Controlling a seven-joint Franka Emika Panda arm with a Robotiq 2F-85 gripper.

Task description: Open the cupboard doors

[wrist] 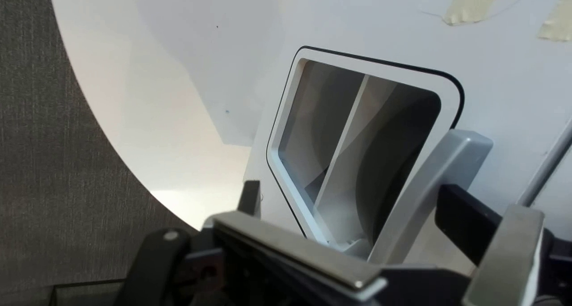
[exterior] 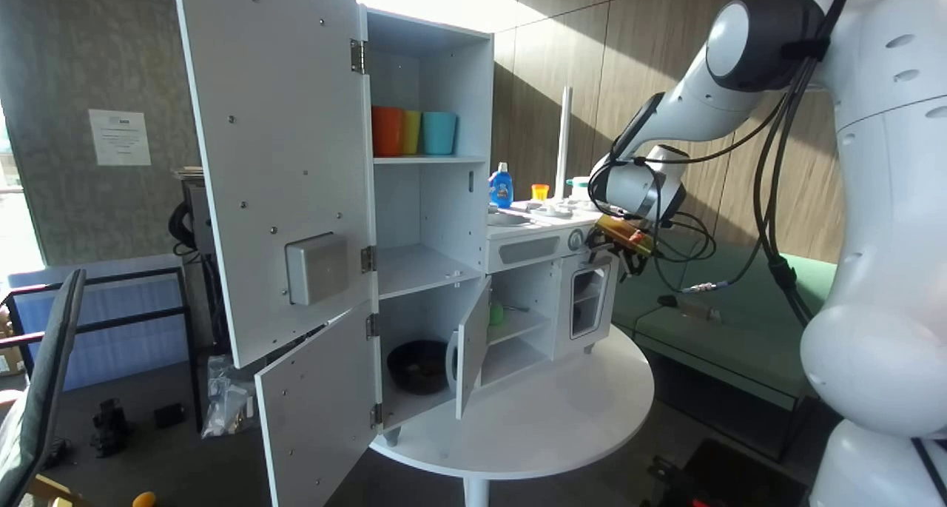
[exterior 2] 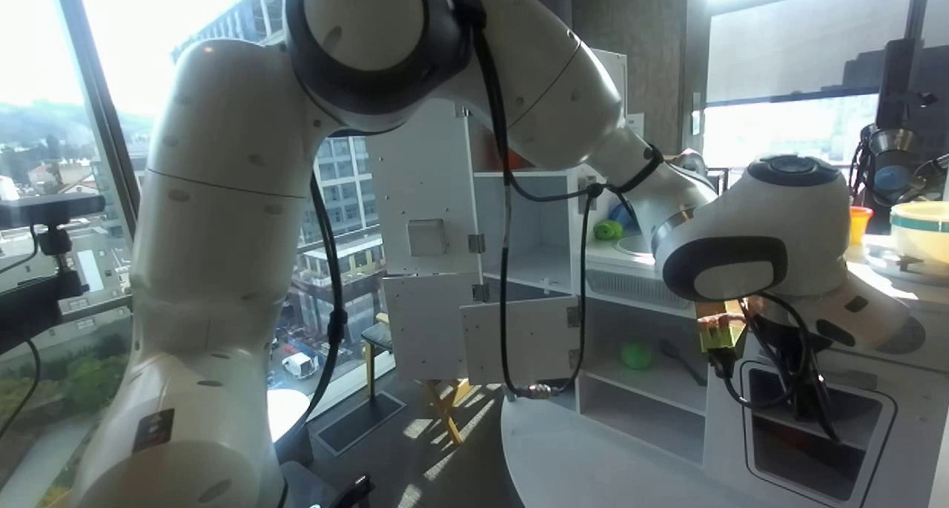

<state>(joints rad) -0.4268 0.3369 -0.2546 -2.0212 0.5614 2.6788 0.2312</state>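
Note:
A white toy kitchen cupboard has its tall upper door (exterior: 281, 159) and lower door (exterior: 318, 411) swung wide open. A small middle door (exterior: 473, 344) also stands open; these doors also show in the exterior view (exterior 2: 519, 341). The oven door (exterior: 590, 300), with a window, looks closed; it fills much of the wrist view (wrist: 447, 85). Its grey handle (wrist: 422, 199) lies between my gripper's fingers (wrist: 351, 201), closer to the right finger. My gripper is open, with its fingers apart, in front of the oven door's upper part. The handle's lower end is hidden behind the gripper.
The kitchen stands on a round white table (exterior: 577, 418). Cups (exterior: 439, 133) stand on an upper shelf, a black bowl (exterior: 419, 366) inside the lower compartment. A blue bottle (exterior: 501, 187) and orange cup (exterior: 540, 192) are on the counter. Cables hang from the arm.

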